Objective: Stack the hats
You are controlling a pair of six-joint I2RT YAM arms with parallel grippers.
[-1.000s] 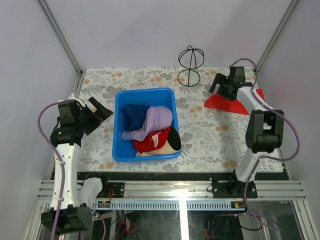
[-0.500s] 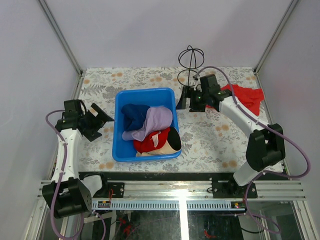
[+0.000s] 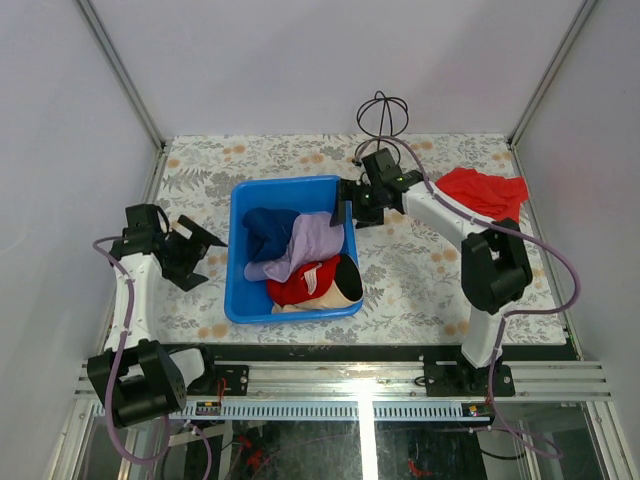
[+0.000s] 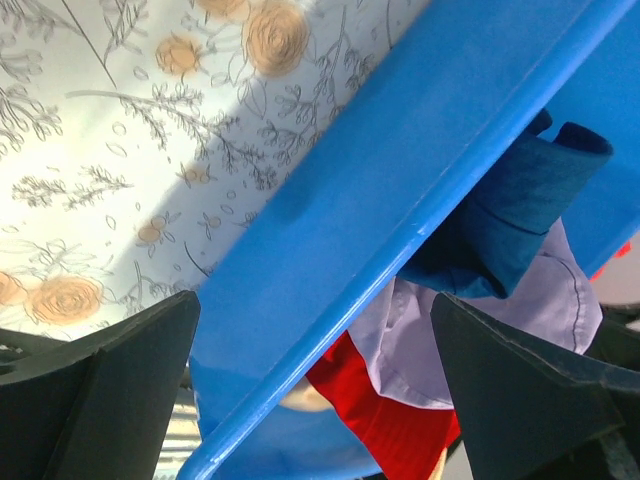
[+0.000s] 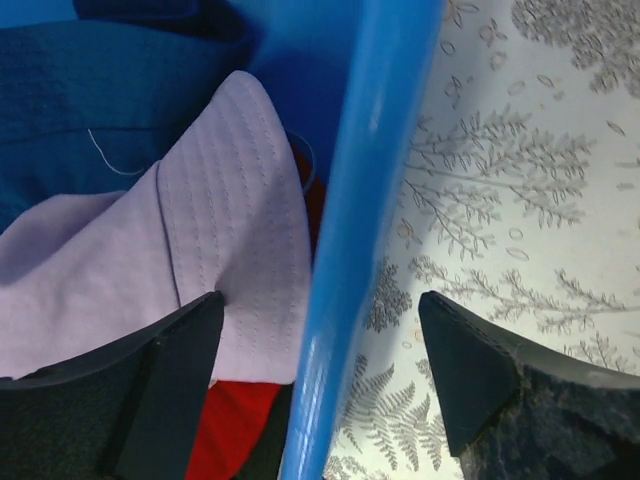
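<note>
Four hats lie piled in a blue bin [image 3: 238,210]: navy hat [image 3: 268,232], lavender hat [image 3: 312,240], red hat [image 3: 300,284], and beige hat with black lining [image 3: 345,283]. My left gripper [image 3: 200,243] is open and empty just left of the bin's left wall; its view shows the wall [image 4: 330,250] with the navy [image 4: 510,215], lavender [image 4: 470,330] and red [image 4: 390,425] hats behind. My right gripper [image 3: 348,207] is open and empty, straddling the bin's right rim [image 5: 350,250], one finger over the lavender hat [image 5: 200,260].
A flat red cloth [image 3: 485,190] lies at the back right. A black wire stand [image 3: 382,118] stands at the back edge behind the right arm. The table carries a floral cover [image 3: 420,270]. Metal frame posts rise at both back corners.
My right arm has swung left from the red cloth, which it left on the table, to the bin's right rim. My left gripper has lowered slightly and stays beside the bin.
</note>
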